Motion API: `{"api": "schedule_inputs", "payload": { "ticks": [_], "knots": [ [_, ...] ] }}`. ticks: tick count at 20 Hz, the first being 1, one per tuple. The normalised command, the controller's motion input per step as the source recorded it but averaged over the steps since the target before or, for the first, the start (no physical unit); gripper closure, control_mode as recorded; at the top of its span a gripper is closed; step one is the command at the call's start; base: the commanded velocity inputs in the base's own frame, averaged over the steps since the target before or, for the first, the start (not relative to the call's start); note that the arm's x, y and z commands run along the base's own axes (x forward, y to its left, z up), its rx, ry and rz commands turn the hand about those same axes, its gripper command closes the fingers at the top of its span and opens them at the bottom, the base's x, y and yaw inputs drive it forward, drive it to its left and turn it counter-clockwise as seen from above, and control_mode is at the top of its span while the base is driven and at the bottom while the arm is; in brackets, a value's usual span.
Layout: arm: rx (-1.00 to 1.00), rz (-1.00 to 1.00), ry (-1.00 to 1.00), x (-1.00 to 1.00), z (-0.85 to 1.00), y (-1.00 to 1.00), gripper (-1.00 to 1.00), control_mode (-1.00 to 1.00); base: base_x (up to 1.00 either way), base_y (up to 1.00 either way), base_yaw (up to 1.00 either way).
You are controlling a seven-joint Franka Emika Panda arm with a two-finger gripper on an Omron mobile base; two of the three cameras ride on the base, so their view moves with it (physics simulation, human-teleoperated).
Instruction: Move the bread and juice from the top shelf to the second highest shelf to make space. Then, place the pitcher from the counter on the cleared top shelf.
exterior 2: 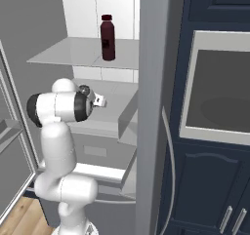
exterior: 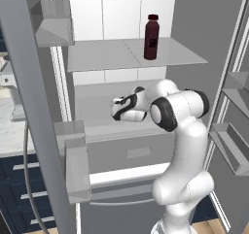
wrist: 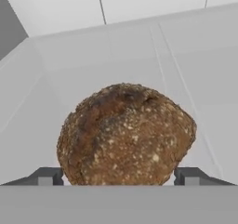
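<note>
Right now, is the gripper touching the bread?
Cannot tell. In the hand view the gripper is open with the bread between its fingertips, each right at the loaf's edge; no plain gap or contact shows.

Brown bread [wrist: 125,135] on second highest shelf [wrist: 195,79], maroon juice [exterior: 151,37] upright

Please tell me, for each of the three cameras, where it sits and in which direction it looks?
Left base view: behind-left, facing the open fridge; arm lower right.
Right base view: behind-right, same fridge; arm lower left.
Hand view: on the hand, facing the bread between the open claw's tips.
Both base views share the juice on the top shelf.
</note>
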Motion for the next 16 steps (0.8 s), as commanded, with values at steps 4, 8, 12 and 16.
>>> {"api": "schedule_inputs", "payload": {
  "ticks": [4, 8, 12, 16],
  "knots": [
    [0.0, 0.0, 0.0, 0.44, -0.06, 0.21, -1.0, -1.0, 0.0, 0.0, 0.0],
    [0.0, 0.0, 0.0, 0.03, 0.0, 0.25, -1.0, -1.0, 0.0, 0.0, 0.0],
    [0.0, 0.0, 0.0, -0.09, 0.13, 0.23, -1.0, -1.0, 0.0, 0.0, 0.0],
    [0.0, 0.0, 0.0, -0.38, 0.36, 0.03, -1.0, -1.0, 0.0, 0.0, 0.0]
  ]
}}
